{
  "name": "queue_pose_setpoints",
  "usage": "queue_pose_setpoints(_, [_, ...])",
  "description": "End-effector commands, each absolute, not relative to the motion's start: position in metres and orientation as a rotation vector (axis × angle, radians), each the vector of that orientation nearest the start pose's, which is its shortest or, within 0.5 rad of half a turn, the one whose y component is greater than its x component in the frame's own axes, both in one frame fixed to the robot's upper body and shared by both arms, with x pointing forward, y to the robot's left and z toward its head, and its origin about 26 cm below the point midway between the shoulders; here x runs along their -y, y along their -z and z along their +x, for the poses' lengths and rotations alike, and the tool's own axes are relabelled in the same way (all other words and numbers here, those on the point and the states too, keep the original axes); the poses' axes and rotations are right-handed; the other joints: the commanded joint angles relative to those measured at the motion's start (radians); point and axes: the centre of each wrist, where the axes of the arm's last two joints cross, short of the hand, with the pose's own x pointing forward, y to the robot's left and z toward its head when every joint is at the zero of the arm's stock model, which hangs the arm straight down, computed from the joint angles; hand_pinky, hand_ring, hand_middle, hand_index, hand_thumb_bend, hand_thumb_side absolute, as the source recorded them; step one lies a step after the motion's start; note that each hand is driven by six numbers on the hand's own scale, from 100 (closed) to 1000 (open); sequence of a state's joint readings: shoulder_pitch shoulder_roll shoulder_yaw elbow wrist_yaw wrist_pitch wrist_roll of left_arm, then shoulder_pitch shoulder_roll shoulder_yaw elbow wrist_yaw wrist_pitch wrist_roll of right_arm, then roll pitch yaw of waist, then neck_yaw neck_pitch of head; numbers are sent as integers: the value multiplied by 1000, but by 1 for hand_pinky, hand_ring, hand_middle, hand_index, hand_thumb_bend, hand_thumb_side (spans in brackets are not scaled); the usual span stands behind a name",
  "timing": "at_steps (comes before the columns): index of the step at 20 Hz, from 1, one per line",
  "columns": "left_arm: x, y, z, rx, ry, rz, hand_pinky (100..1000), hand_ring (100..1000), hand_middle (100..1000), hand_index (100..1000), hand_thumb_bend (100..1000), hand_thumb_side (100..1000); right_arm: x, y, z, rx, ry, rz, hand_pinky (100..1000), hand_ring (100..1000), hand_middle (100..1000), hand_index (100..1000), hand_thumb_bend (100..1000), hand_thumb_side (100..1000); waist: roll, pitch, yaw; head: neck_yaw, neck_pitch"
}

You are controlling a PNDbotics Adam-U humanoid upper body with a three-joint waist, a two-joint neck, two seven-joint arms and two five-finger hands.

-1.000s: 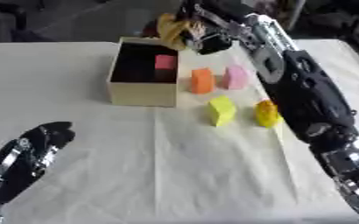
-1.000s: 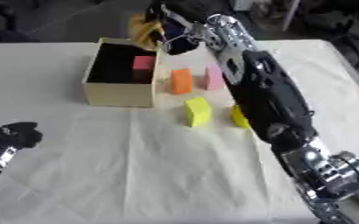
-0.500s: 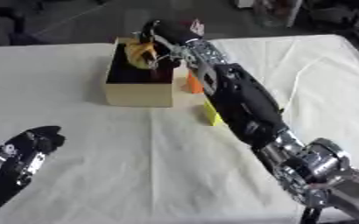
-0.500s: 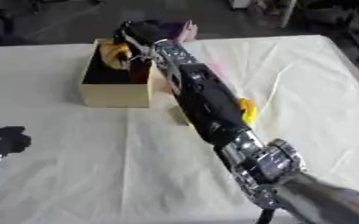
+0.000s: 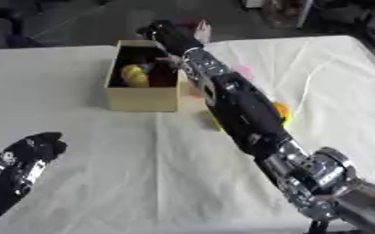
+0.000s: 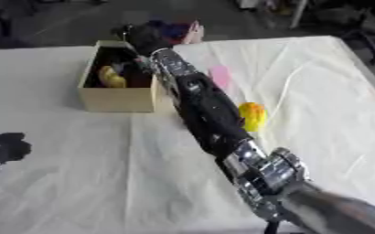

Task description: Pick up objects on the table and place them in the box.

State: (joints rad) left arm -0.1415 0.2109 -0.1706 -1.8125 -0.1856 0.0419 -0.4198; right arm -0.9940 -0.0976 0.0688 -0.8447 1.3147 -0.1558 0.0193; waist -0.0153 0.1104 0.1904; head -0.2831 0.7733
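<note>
The cardboard box stands at the far middle of the table. A yellow rounded thing lies inside it on the left. My right arm stretches from the lower right across the table, and my right hand is above the box's far right corner with nothing visible in it. A pink block and a yellow-orange thing lie on the cloth to the right of the arm. Other blocks are mostly hidden behind the arm. My left hand rests open at the lower left.
A white cloth covers the table, with folds on its right half. Beyond the far edge are dark floor and chairs, and some coloured things sit just behind the box.
My right arm has swung left from beside the box to over it. The yellowish thing it held now lies inside the box. The camera has also tilted.
</note>
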Motion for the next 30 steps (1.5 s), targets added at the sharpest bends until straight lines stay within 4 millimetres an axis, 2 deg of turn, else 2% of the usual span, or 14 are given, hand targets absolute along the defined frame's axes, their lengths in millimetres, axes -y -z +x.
queue_pose_setpoints(1, [-223, -99, 297, 1766, 863, -104, 820, 770, 686, 849, 100, 752, 156, -193, 484, 1764, -1438, -1130, 832, 730, 722, 944, 122, 497, 3, -3, -5, 5, -3])
queue_pose_setpoints(6, [-227, -97, 296, 1758, 859, -84, 820, 770, 686, 849, 100, 750, 194, -219, 475, 1767, -1479, -1088, 859, 791, 792, 965, 134, 361, -3, -8, -22, 24, -3])
queue_pose_setpoints(9, [-226, -97, 297, 1760, 861, -84, 820, 770, 687, 849, 100, 750, 218, -227, 473, 1657, -1563, -1051, 878, 836, 847, 983, 158, 301, -6, -10, -30, 34, -3])
queue_pose_setpoints(11, [-227, -97, 297, 1758, 862, -81, 820, 770, 687, 849, 100, 749, 233, -229, 473, 1555, -1616, -1021, 892, 871, 886, 995, 171, 224, -6, -11, -34, 38, -3])
queue_pose_setpoints(13, [-228, -97, 297, 1756, 861, -76, 820, 770, 687, 849, 100, 748, 246, -229, 475, 1450, -1653, -983, 912, 910, 923, 1000, 180, 197, -5, -11, -37, 41, -3])
queue_pose_setpoints(15, [-228, -97, 297, 1757, 860, -75, 820, 770, 687, 849, 100, 749, 255, -225, 478, 1346, -1678, -937, 951, 965, 955, 1000, 195, 202, -5, -12, -38, 43, -3])
queue_pose_setpoints(17, [-228, -97, 297, 1757, 860, -77, 820, 770, 687, 849, 100, 749, 262, -218, 481, 1254, -1694, -900, 984, 1000, 982, 1000, 209, 244, -4, -11, -38, 45, -3])
queue_pose_setpoints(23, [-228, -97, 297, 1758, 860, -74, 820, 769, 687, 849, 100, 747, 270, -182, 489, 1071, -1668, -808, 1000, 1000, 1000, 1000, 213, 382, 1, -10, -32, 42, -3])
queue_pose_setpoints(26, [-228, -97, 297, 1758, 860, -76, 820, 769, 687, 849, 100, 747, 269, -168, 491, 1033, -1655, -781, 1000, 1000, 1000, 1000, 205, 418, 3, -8, -30, 41, -3])
queue_pose_setpoints(30, [-228, -97, 297, 1757, 862, -79, 820, 769, 687, 849, 100, 749, 266, -160, 492, 1020, -1657, -771, 1000, 1000, 1000, 1000, 203, 435, 4, -7, -29, 41, -3])
